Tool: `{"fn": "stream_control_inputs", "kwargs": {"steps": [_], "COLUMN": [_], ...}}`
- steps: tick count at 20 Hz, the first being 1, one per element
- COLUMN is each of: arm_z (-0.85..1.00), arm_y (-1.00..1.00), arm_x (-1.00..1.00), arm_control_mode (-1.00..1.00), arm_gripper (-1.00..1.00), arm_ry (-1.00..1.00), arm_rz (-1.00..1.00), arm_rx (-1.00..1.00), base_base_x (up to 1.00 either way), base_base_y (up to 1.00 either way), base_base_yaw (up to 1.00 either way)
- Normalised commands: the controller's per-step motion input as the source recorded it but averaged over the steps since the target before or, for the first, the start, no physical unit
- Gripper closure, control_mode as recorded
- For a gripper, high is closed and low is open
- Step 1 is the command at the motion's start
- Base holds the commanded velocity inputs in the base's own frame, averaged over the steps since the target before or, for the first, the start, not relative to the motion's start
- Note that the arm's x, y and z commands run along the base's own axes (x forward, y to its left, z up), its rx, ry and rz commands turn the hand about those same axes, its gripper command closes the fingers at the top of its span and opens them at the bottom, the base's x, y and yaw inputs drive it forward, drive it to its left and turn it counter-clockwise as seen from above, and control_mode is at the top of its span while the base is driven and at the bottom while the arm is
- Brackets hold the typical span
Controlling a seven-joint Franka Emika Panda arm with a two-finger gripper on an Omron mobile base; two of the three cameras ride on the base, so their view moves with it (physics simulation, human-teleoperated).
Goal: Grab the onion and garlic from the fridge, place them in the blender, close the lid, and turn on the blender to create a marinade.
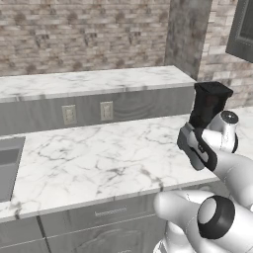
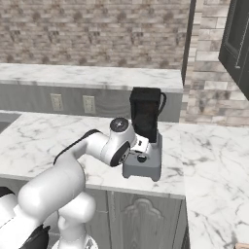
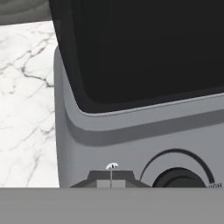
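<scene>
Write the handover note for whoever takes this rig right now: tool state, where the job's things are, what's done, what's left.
Tool: shut, holding nothing, right up against the front of the blender base, beside its round dial.
Blender: stands on the marble counter near the corner, black jar seated on the grey base.
Lid: looks to be on top of the jar, closed.
Onion, garlic: the jar is opaque, so contents cannot be confirmed.
Done, judging by the layout: lid appears closed, arm brought to the controls.
Left: press the power button beside the dial to start the blender; check it runs.
</scene>
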Motion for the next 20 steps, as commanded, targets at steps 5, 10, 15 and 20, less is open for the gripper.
{"fn": "stream_control_inputs", "kwargs": {"steps": [5, 10, 15, 20], "arm_z": [0.00, 0.00, 0.00, 0.00], "arm_y": [0.00, 0.00, 0.00, 0.00], "arm_x": [0.00, 0.00, 0.00, 0.01], "arm_control_mode": [-1.00, -1.00, -1.00, -1.00], "arm_gripper": [1.00, 1.00, 1.00, 1.00], "arm_ry": [0.00, 0.00, 0.00, 0.00], "arm_rz": [0.00, 0.00, 0.00, 0.00], "arm_rx": [0.00, 0.00, 0.00, 0.00], "base_base_x": [0.00, 0.00, 0.00, 0.00], "base_base_y": [0.00, 0.00, 0.00, 0.00], "base_base_yaw": [0.00, 0.00, 0.00, 0.00]}}
